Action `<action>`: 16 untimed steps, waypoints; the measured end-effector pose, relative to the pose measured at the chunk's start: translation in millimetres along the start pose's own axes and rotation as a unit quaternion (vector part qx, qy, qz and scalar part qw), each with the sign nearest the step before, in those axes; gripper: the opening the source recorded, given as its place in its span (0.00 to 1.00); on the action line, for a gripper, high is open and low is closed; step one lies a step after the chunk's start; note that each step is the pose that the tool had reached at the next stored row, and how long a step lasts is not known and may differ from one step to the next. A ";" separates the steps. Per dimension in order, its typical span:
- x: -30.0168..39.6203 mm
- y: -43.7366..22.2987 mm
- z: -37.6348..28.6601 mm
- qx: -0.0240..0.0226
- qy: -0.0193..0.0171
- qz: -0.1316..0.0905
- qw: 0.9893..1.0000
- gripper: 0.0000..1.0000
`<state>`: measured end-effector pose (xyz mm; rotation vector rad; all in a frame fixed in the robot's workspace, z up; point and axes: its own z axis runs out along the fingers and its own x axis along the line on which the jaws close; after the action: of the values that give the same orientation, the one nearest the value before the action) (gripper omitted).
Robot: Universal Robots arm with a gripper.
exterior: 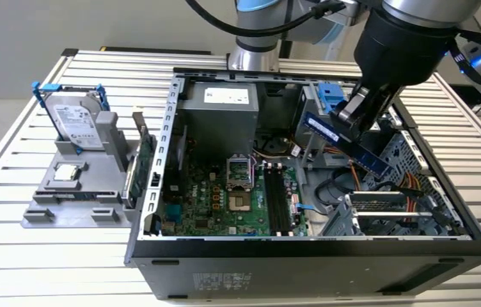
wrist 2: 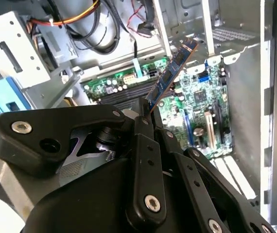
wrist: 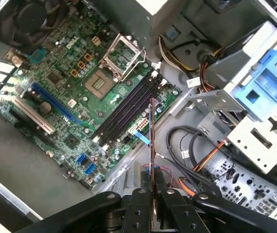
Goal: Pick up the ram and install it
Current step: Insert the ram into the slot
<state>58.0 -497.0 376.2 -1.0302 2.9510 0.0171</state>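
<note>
Biggest worry for me: the ram [exterior: 345, 136] hangs tilted over the open computer case [exterior: 309, 246], so if it meets the memory slots [wrist: 126, 112] crooked it could jam or slip sideways in the grip. My gripper [wrist: 153, 193] is clamped around the middle of the stick, and the rest pokes out past the fingertips, above the motherboard [exterior: 228, 201] and clear of it.

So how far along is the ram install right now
Pickup looks done: the hand is shut on the ram, which hangs tilted above the open computer case. In the first wrist view the ram is seen edge-on over the motherboard, not yet seated; the dark memory slots hold nothing.
</note>
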 end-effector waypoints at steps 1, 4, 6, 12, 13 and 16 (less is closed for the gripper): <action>0.0 0.0 0.0 0.000 0.000 0.009 1.000 0.00; 0.0 0.0 0.0 0.001 0.000 0.036 0.999 0.00; 0.0 0.0 0.0 0.001 0.000 0.053 0.999 0.00; 0.0 0.0 0.0 0.002 -0.001 0.106 0.994 0.00; 0.0 0.0 0.0 0.002 -0.001 0.115 0.993 0.00; 0.0 0.0 0.0 0.003 -0.001 0.140 0.990 0.00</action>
<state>58.0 -497.0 376.2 -0.6056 3.0650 0.0134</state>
